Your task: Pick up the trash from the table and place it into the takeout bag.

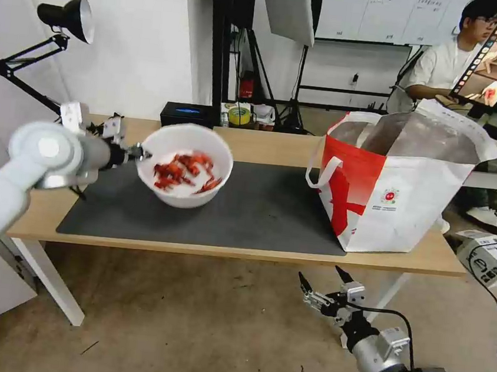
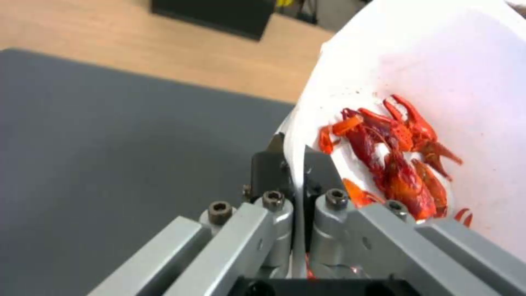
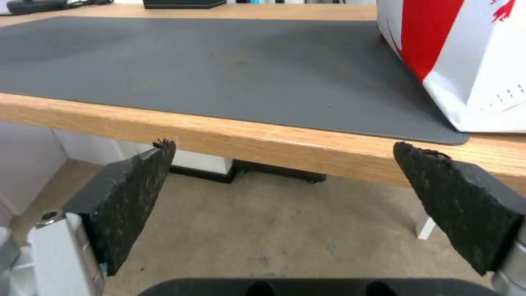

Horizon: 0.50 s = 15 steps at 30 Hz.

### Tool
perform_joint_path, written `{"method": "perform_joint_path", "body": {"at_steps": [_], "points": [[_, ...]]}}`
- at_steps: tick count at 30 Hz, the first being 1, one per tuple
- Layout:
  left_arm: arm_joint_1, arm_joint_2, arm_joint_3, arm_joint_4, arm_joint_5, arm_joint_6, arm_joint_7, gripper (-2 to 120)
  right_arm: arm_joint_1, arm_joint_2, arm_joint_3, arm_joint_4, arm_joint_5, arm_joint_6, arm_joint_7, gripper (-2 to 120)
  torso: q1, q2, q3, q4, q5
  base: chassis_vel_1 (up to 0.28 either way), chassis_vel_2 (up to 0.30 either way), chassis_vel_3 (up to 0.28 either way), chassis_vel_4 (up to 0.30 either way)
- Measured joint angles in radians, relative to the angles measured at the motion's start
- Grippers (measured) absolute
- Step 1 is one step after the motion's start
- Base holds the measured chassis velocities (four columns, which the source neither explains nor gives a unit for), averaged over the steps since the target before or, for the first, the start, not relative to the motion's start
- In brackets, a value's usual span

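Left gripper (image 1: pixel 139 152) clamped on rim of white bowl (image 1: pixel 184 164) of crayfish shells (image 1: pixel 183 172), held tilted above dark mat (image 1: pixel 258 210); takeout bag (image 1: pixel 397 184) stood open on table (image 1: pixel 241 250), right end; right gripper (image 1: pixel 322 284) hung below table edge, fingers (image 3: pixel 126 201) apart.

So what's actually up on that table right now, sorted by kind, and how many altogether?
Bowls: 1, the white bowl of crayfish shells, held just above the mat by the left gripper.
Bags: 1, the takeout bag.
Mats: 1, the dark grey mat.
Boxes: 1, the black box.
Lamps: 1, the black desk lamp.
Total: 5.
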Motion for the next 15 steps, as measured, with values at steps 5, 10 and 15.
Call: {"method": "perform_joint_path", "body": {"at_steps": [5,10,15], "points": [[-0.092,-0.036,0.062,-0.002,-0.049,-0.009,-0.030,0,0.000,0.000,0.000,0.000,0.000,0.000,0.000,100,0.000,0.000,0.000,-0.0002,0.0002,0.000,0.000,0.000,0.000],[-0.265,-0.125,0.186,0.021,-0.090,-0.014,-0.069,0,0.000,0.000,0.000,0.000,0.000,0.000,0.000,100,0.000,0.000,0.000,0.0000,-0.0001,0.000,0.000,0.000,0.000],[-0.441,-0.243,0.291,0.090,-0.120,-0.019,-0.095,0,0.000,0.000,0.000,0.000,0.000,0.000,0.000,100,0.000,0.000,0.000,-0.0005,0.0004,0.000,0.000,0.000,0.000]]}}
